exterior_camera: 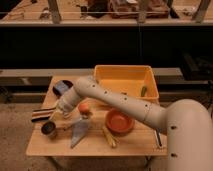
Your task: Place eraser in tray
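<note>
- Eraser [40, 115] is held in the air above the left edge of the table [137, 144], well apart from the tray [123, 68], which is sitting at the far right.
- End effector [55, 114] is reaching down at the eraser's right end with its fingers closed. It seems to be pinching that end, though the contact itself is hard to make out.
- Grasping is the step in hand: the eraser is already held up off the table.
- Next move is calling for a straight lift, high enough to clear the cup [49, 129] just near of it, the trowel [79, 132] and the bowl [119, 122].
- After that the arm is needing to swing right and far, over the tray's near rim, before letting go inside.
- A slipping grip is the thing to be watching for during the lift.
</note>
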`<move>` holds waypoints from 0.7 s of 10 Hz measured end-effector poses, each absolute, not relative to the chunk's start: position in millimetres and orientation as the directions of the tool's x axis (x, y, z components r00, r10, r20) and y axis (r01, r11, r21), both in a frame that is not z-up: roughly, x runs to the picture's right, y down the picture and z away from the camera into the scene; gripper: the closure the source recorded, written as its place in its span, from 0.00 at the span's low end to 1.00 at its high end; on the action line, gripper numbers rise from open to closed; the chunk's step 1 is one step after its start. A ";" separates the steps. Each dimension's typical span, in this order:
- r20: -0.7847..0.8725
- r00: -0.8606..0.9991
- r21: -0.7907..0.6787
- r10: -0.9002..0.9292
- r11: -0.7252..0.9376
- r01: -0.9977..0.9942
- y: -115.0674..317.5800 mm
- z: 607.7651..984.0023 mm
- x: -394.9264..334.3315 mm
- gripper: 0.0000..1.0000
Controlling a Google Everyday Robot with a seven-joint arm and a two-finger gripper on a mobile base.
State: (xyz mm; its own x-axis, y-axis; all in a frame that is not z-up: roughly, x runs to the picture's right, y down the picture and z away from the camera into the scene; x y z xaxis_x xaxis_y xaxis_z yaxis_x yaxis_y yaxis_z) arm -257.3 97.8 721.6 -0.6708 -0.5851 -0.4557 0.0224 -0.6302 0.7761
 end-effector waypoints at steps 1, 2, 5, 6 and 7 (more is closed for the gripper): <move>-0.456 -0.650 0.761 -0.608 -0.646 0.070 77.2 717.4 -250.2 1.00; -0.451 -0.637 0.749 -0.625 -0.653 0.111 63.9 716.4 -240.9 1.00; -0.399 -0.618 0.699 -0.677 -0.661 0.273 38.7 715.4 -187.3 1.00; -0.373 -0.606 0.662 -0.702 -0.659 0.356 25.6 714.1 -158.8 1.00; -0.357 -0.592 0.626 -0.722 -0.655 0.422 13.5 711.3 -137.8 1.00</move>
State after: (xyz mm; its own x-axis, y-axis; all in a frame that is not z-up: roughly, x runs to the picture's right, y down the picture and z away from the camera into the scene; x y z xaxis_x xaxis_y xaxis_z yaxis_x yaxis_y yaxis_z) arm -137.8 13.5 711.3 -0.5923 -0.7225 -0.3567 0.4222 -0.6554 0.6263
